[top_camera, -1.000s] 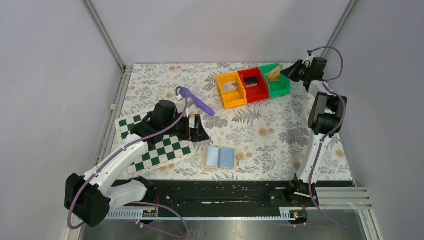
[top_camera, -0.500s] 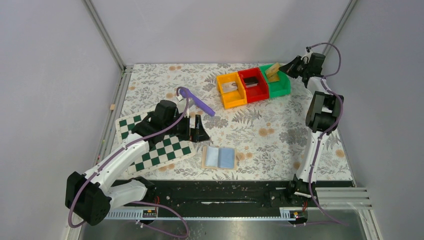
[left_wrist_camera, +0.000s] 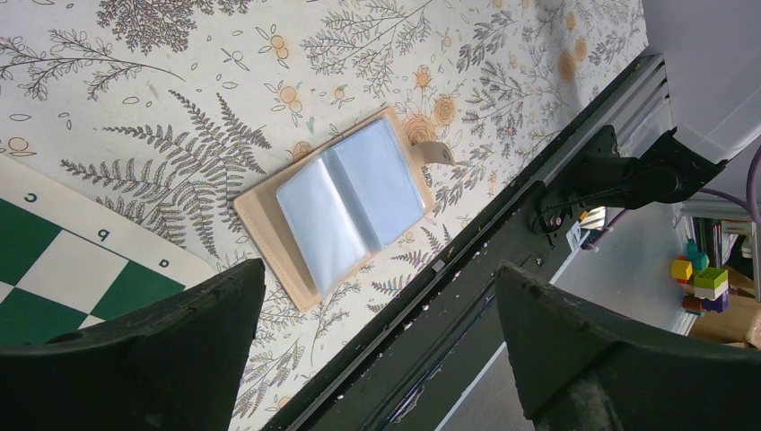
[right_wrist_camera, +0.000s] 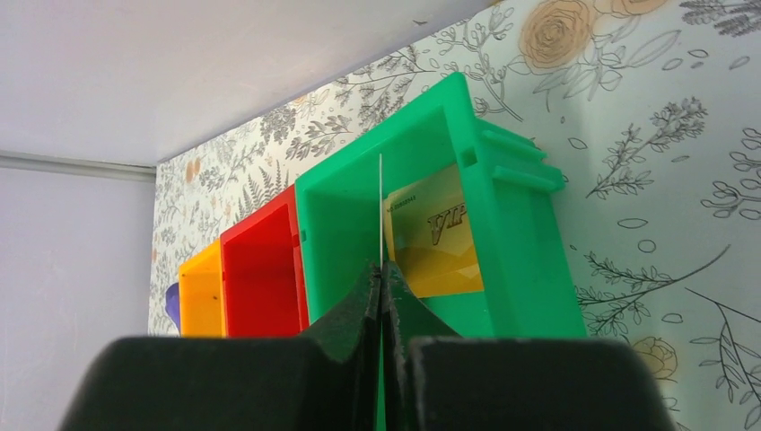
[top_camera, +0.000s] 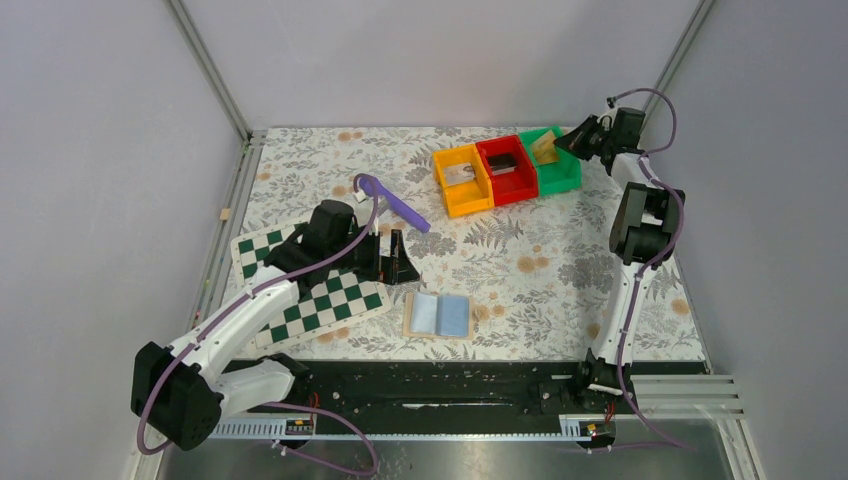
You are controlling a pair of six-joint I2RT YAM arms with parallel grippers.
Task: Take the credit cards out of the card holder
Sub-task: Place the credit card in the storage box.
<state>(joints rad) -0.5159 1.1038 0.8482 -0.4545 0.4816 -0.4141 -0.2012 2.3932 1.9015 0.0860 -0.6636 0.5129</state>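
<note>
Top external: right arm [top_camera: 640, 215] extended, jaws pinching card [top_camera: 546, 149] over green bin [top_camera: 560, 176].

Checkered board [top_camera: 340, 297] and purple item [top_camera: 400, 208], perhaps a brush, lie left of coloured bins [top_camera: 515, 190].

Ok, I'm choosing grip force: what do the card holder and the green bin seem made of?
Card holder: tan cover, matte, probably leather or a soft imitation; the pale blue sleeves inside look like glossy clear plastic. Green bin: rigid moulded plastic, smooth with a slight sheen and stepped rim.
</note>
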